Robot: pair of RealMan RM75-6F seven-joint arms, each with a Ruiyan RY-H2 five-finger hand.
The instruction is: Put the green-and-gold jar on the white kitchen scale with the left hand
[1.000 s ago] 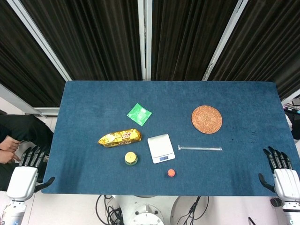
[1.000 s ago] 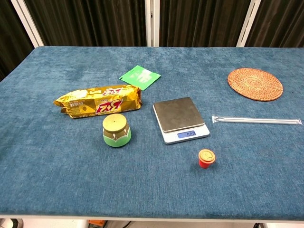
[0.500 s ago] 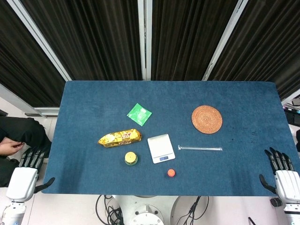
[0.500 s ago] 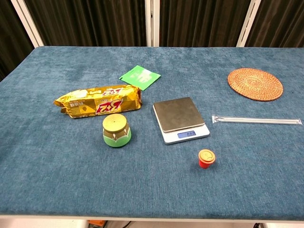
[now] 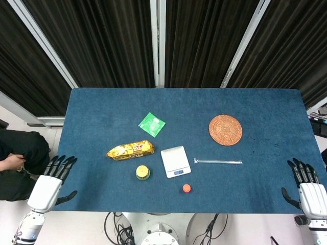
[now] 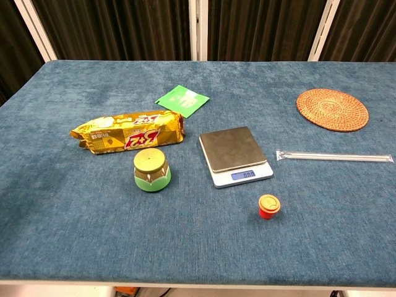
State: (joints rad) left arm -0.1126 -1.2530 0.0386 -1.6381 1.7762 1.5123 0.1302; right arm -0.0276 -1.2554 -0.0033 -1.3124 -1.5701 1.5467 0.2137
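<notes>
The green-and-gold jar (image 6: 151, 170) stands upright on the counter (image 6: 74, 229), just left of the white kitchen scale (image 6: 235, 156) (not touching). The left robot hand (image 5: 48, 185) and right robot hand (image 5: 309, 193) hover at the counter's near corners, fingers spread, empty.

Green-and-gold jar (image 6: 151, 171) (gold lid), white scale (image 6: 235, 156).
</notes>
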